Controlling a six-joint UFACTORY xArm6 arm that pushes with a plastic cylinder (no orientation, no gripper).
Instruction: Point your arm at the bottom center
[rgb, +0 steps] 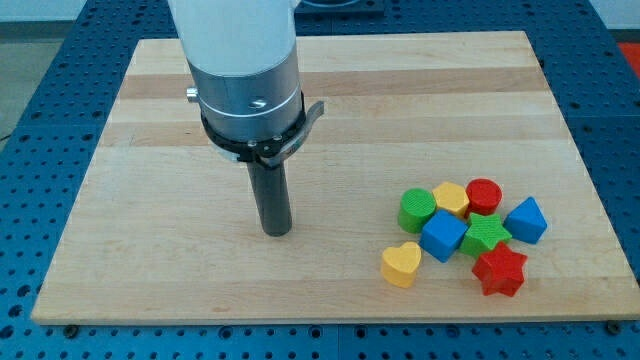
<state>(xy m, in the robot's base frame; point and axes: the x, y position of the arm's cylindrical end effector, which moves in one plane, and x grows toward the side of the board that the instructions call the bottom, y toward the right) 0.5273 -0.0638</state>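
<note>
My tip (276, 232) rests on the wooden board (150, 250), left of the board's middle and a little below it. All the blocks sit in one cluster at the view's lower right, well to the right of the tip. They are a green cylinder (417, 210), a yellow hexagon block (452, 199), a red cylinder (484, 195), a blue block (527, 220), a green star (486, 234), a blue cube (443, 236), a yellow heart (401, 264) and a red star (499, 271). The tip touches none of them.
The arm's white and grey body (245, 70) hangs over the board's upper left part. A blue perforated surface (620, 120) surrounds the board.
</note>
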